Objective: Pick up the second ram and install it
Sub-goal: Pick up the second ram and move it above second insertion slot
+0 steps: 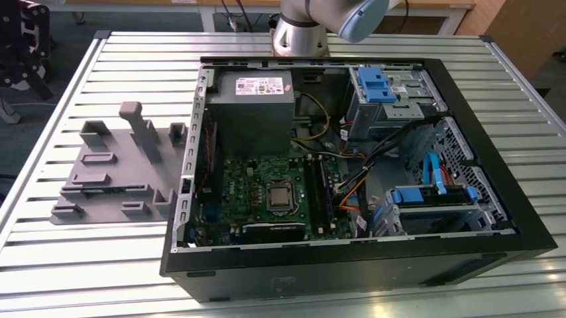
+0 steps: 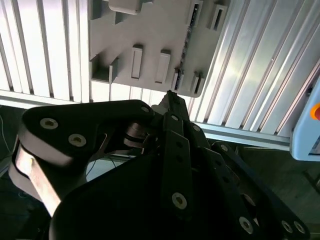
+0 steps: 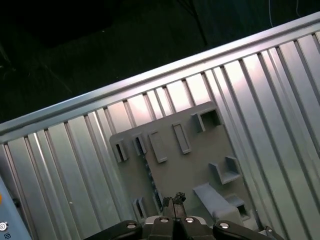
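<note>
"While the end effector [image 3: 173, 201] hangs up there, is it holding anything?"

"No. Its two fingers are pressed together and nothing is between them. You can see that in both wrist views. It hangs above the grey holder [image 3: 200, 150] and does not touch it."

"Where is the memory stick [image 3: 150, 175] then?"

"It stands on its thin edge in the grey holder, so it looks like a thin dark line. In the second wrist view the memory stick [image 2: 186, 40] runs along one side of the holder. It is past the tip of the end effector [image 2: 170, 95] and apart from it."

"And where is the holder?"

"It lies flat on the silver worktop [image 1: 132, 53]. In the exterior view the holder [image 1: 115, 175] is just beside the open computer case [image 1: 354, 271], on the exterior view's left."

"Where does the stick have to go?"

"Into the long black slots [image 1: 315, 192] on the green board [image 1: 252, 182] inside the case. I cannot tell if any stick is in those slots already."

"So how much of the job is done?"

"I think almost none. The stick is not picked up yet, and it is not in a slot yet. Both parts are left to do."
</note>
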Controlling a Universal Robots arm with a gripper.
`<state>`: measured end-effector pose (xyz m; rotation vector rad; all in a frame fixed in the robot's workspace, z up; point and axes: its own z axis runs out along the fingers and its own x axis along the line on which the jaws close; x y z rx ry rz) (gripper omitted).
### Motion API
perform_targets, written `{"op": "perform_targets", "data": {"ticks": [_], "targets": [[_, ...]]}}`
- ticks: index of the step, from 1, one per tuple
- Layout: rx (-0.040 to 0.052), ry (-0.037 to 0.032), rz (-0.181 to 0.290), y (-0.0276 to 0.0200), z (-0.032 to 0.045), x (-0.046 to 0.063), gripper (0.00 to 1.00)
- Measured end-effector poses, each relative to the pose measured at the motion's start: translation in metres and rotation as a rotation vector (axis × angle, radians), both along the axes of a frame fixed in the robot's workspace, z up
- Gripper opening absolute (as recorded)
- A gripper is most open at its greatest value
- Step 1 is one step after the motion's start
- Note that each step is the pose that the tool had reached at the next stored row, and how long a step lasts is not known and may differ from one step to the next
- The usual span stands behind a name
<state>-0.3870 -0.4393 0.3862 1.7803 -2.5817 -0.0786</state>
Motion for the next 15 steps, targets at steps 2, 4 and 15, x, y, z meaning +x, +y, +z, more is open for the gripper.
{"op": "perform_targets", "data": {"ticks": [2,4,15], "targets": [[0.0001,-0.003,0.003,-0.0004,-0.0005,-0.0003,0.11],[0.0001,-0.0051,0.011,-0.0006,-0.001,-0.0003,0.11],[0.0007,-0.0139,0.175,-0.0008,-0.0051,-0.0004,0.11]]}}
